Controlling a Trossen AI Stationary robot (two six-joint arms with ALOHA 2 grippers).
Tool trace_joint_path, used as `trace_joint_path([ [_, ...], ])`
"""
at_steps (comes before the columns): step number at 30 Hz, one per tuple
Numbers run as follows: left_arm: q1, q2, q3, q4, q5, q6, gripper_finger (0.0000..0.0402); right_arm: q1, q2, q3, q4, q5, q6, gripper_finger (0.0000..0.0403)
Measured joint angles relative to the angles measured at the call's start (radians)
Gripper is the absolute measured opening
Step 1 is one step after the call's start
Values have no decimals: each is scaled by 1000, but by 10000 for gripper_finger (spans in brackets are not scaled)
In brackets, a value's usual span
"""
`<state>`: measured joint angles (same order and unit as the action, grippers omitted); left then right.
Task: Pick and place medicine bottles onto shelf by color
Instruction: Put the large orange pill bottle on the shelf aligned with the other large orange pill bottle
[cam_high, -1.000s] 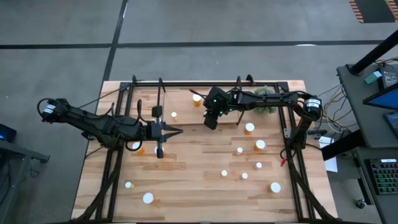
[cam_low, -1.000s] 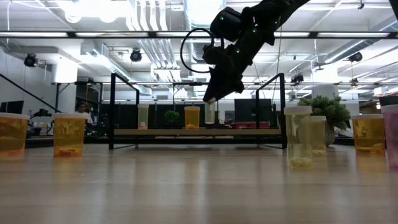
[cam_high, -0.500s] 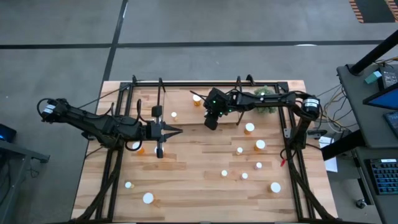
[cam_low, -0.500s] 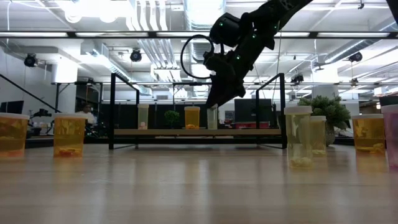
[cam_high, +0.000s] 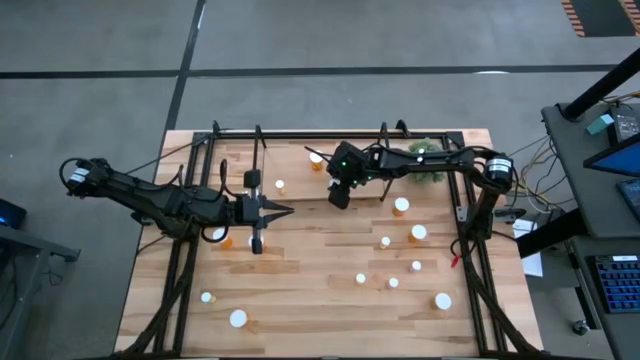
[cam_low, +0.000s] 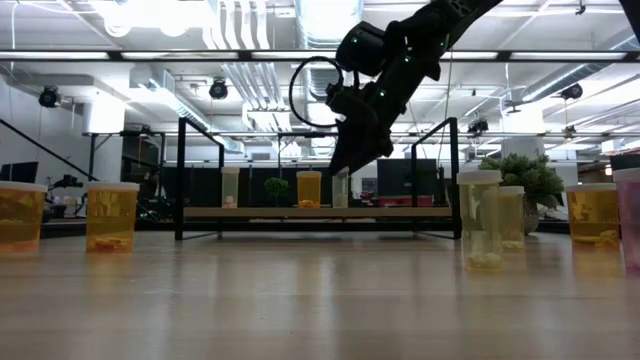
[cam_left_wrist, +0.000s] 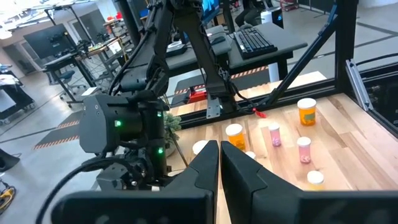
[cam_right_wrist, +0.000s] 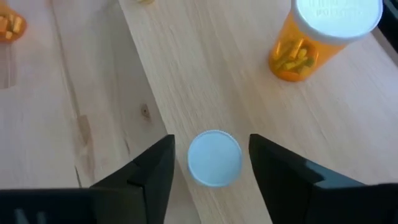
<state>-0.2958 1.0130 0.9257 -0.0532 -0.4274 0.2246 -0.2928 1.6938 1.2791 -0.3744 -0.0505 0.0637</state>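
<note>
A small bottle with a white cap (cam_right_wrist: 214, 157) stands upright on the light-wood shelf (cam_right_wrist: 186, 74), also seen in the low view (cam_low: 341, 190). My right gripper (cam_right_wrist: 211, 143) is open above it. One finger stands on each side of the cap, with a gap on both sides. On the same board stand an orange bottle (cam_right_wrist: 323, 37) and a pale one (cam_low: 231, 187). My left gripper (cam_high: 285, 210) hangs shut and empty over the table's left middle.
Loose white-capped bottles stand about the tabletop at the right (cam_high: 401, 205) (cam_high: 418, 232) and at the near left (cam_high: 238, 318). A green plant (cam_high: 428, 160) sits at the far right. Black shelf uprights (cam_low: 181, 180) (cam_low: 456, 180) flank the board.
</note>
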Motion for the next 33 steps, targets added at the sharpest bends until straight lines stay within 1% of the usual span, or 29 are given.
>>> trace_joint_path([
  [3,0,0,0,0,0,-6,0,1,-25,22,-16,0,-4,207],
  [7,0,0,0,0,0,-17,0,15,-72,49,-49,0,-12,206],
  [14,-14,22,2,-3,4,-148,0,109,-188,11,-55,3,-31,197],
  [16,-33,39,2,-13,6,-174,0,155,-215,-10,-55,37,-37,194],
  [20,-72,81,7,-11,8,-236,0,253,-277,-72,-29,158,-67,188],
  [23,-96,111,16,-39,8,-322,0,312,-324,-141,34,182,-71,187],
  [26,-105,139,55,-181,11,-488,0,359,-372,-221,115,182,-65,187],
  [29,-104,168,116,-411,25,-697,0,393,-428,-297,191,182,-76,187],
  [30,-103,180,138,-496,40,-767,0,401,-445,-317,207,182,-81,187],
  [33,-98,221,184,-736,142,-965,0,422,-491,-369,250,183,-88,187],
])
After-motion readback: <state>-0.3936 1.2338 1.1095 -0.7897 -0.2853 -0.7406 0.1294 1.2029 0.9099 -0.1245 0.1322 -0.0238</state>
